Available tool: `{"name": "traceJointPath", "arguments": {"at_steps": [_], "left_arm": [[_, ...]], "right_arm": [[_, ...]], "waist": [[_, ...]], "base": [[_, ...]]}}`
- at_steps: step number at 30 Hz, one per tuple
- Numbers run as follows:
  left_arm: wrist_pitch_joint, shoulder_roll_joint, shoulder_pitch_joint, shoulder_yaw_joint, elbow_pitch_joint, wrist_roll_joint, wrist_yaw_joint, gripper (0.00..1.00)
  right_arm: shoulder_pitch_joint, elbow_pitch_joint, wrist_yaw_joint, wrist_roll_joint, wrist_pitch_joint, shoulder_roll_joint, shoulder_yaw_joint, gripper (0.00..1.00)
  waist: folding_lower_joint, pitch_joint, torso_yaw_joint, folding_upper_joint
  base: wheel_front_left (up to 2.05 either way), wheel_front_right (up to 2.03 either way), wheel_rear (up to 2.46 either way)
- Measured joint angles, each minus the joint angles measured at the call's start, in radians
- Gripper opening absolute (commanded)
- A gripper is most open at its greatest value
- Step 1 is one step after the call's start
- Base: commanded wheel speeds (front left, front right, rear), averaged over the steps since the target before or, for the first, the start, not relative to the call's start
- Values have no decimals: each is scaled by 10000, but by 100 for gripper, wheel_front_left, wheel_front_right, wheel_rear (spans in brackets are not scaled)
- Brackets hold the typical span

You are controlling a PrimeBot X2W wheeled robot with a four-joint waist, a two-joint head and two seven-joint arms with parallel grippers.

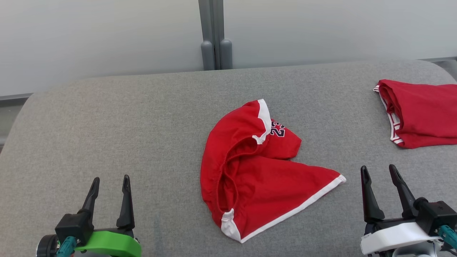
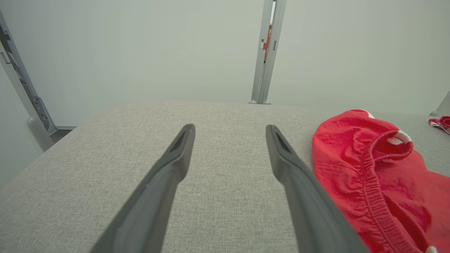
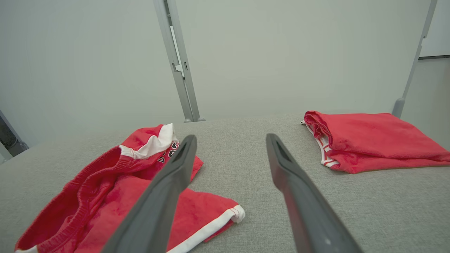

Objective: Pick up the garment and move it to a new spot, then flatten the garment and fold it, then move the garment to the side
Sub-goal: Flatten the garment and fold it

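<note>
Head view: nearest, the left jaws and right jaws stand spread, empty, flanking the crumpled red garment (image 1: 257, 178) on the grey fabric table (image 1: 142, 117); behind the garment, pale wall (image 1: 89, 35) and grey post (image 1: 214, 35). Left wrist view: its elastic waistband (image 2: 372, 172) puckers. Right wrist view: white trim (image 3: 154, 142); a folded red cloth (image 3: 369, 140) right of the garment.

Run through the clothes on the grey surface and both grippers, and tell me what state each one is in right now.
red shorts: crumpled, not folded, lying in the middle of the surface, not held.
folded red garment: folded, lying at the far right, no gripper on it.
left gripper: open, empty, left of the shorts.
right gripper: open, empty, right of the shorts.
</note>
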Motion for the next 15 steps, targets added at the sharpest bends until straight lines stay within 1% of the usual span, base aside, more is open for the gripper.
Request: {"name": "traceJointPath", "arguments": {"at_steps": [15], "left_arm": [[0, 4, 137, 25, -92, 123, -13, 100]], "right_arm": [[159, -79, 0, 13, -2, -96, 79, 100]], "waist": [[0, -154, 15, 0]], "base": [[0, 0, 0]]}}
